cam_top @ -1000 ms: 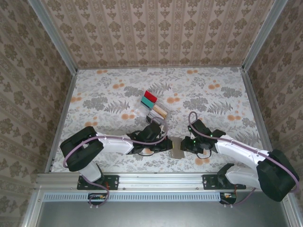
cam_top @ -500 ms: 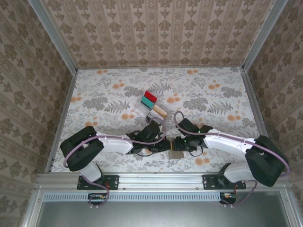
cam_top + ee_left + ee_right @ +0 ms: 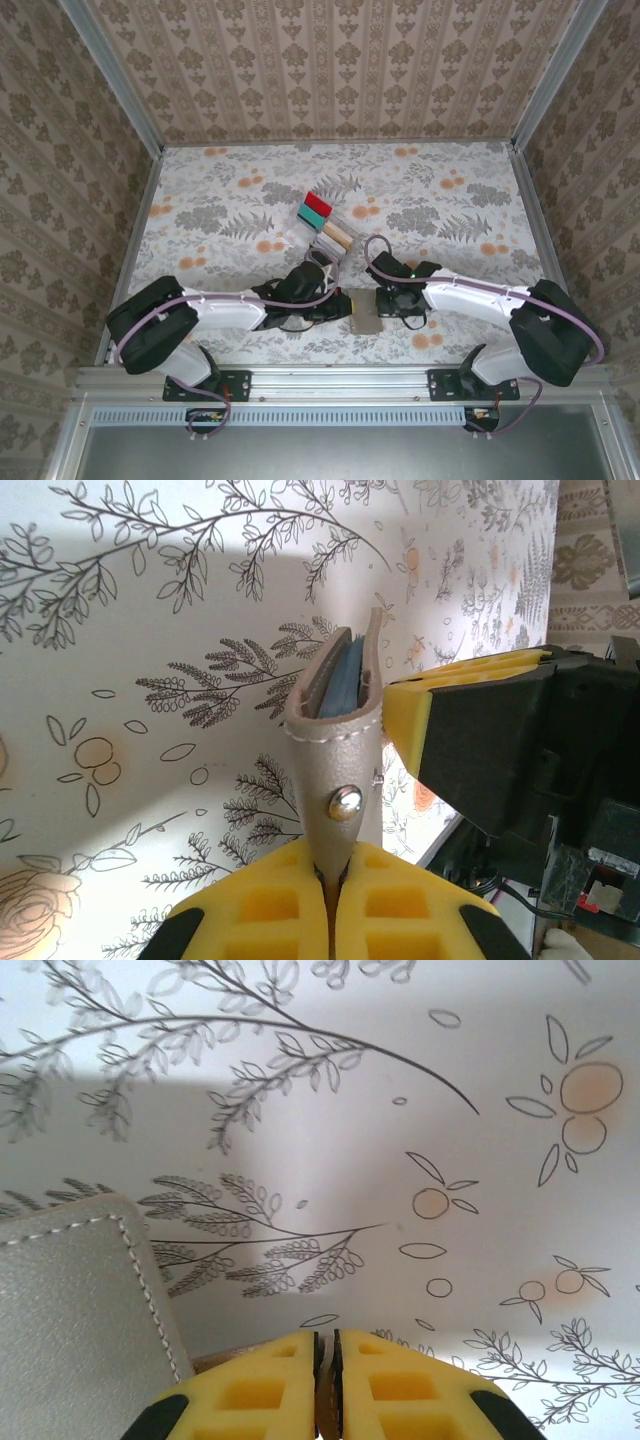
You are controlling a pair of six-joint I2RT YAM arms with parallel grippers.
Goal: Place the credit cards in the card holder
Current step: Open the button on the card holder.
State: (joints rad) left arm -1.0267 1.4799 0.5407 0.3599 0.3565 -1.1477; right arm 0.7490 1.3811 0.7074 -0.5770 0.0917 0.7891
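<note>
Two grippers are meeting at the card holder (image 3: 366, 312) in the top view, which is lying on the flowered table (image 3: 220, 200) close to the near edge. The left gripper (image 3: 340, 308) is reaching in at the card holder's left side, and the right gripper (image 3: 383, 303) is sitting at its right side, near the far corner. Beyond the card holder, towards the back wall, a clear rack (image 3: 322, 225) is standing with a red card (image 3: 317, 203), a teal card (image 3: 316, 215) and a tan card (image 3: 337, 235) in it.

On the left wrist camera I am watching the left gripper (image 3: 332, 885) pinching the card holder (image 3: 335, 730) by its snap end, yellow fingers pressed tight on either face. The card holder is lying roughly flat, folded, with a light blue card (image 3: 347, 675) tucked between its two panels. Just right of the card holder, one yellow pad (image 3: 445, 695) of the right gripper is hanging almost against it.

On the right wrist camera the right gripper (image 3: 325, 1350) is showing its fingers pressed together with barely a slit between them; I cannot tell whether anything thin is caught there. The card holder (image 3: 70, 1300) is lying just left of those fingers, its stitched corner facing them.
</note>
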